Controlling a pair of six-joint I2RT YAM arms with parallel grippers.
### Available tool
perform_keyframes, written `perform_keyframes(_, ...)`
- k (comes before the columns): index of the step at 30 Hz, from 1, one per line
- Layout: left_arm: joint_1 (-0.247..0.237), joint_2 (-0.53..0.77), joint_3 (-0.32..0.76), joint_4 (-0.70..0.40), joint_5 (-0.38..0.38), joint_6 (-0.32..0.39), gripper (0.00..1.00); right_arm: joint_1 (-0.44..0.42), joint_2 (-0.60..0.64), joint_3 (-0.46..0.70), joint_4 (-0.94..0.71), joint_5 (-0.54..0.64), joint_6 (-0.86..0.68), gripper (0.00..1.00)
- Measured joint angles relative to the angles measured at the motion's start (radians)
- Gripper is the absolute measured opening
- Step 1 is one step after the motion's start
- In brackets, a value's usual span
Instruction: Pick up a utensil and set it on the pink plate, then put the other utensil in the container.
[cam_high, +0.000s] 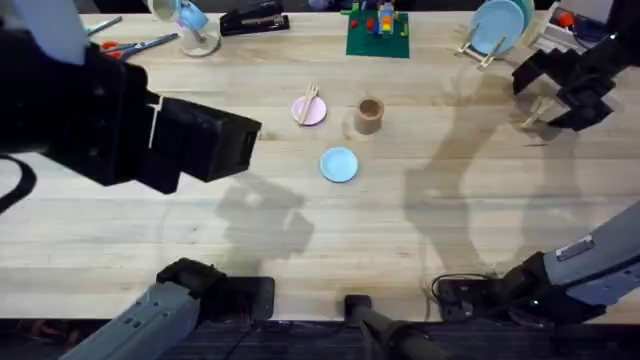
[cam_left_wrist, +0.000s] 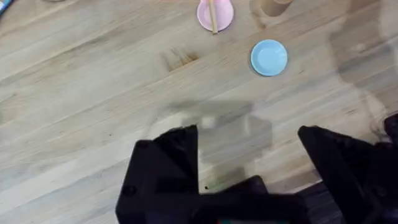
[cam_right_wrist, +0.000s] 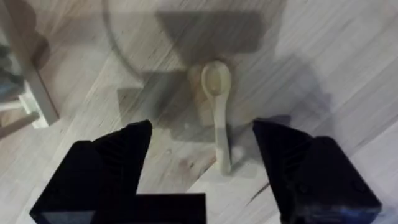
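Observation:
The fork lies across the pink plate, and the left wrist view shows this fork and plate too. Just right of the plate stands the brown container. The wooden spoon lies on the table at the far right. My right gripper hovers over it, open. In the right wrist view the spoon lies between and just beyond the open gripper. My left gripper is raised high at the left, open and holding nothing.
A light blue plate sits in front of the pink one. Along the back stand a green baseplate with bricks, a dish rack with a blue plate, a stapler and scissors.

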Motion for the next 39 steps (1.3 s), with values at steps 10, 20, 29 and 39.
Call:
perform_keyframes(10, 0.0, 0.0, 0.0, 0.0, 0.0, 0.0, 0.974, -0.022, 0.027, 0.046, -0.047, -0.017, 0.007, 0.993)
perform_keyframes(20, 0.0, 0.0, 0.0, 0.0, 0.007, 0.0, 0.974, -0.037, 0.033, 0.046, -0.076, 0.051, 0.01, 0.487)
perform_keyframes(29, 0.0, 0.0, 0.0, 0.0, 0.008, 0.0, 0.974, -0.038, 0.033, 0.046, -0.069, 0.063, 0.014, 0.034)
perform_keyframes(39, 0.0, 0.0, 0.0, 0.0, 0.008, 0.0, 0.974, -0.009, 0.033, 0.061, -0.136, 0.071, 0.006, 0.028)
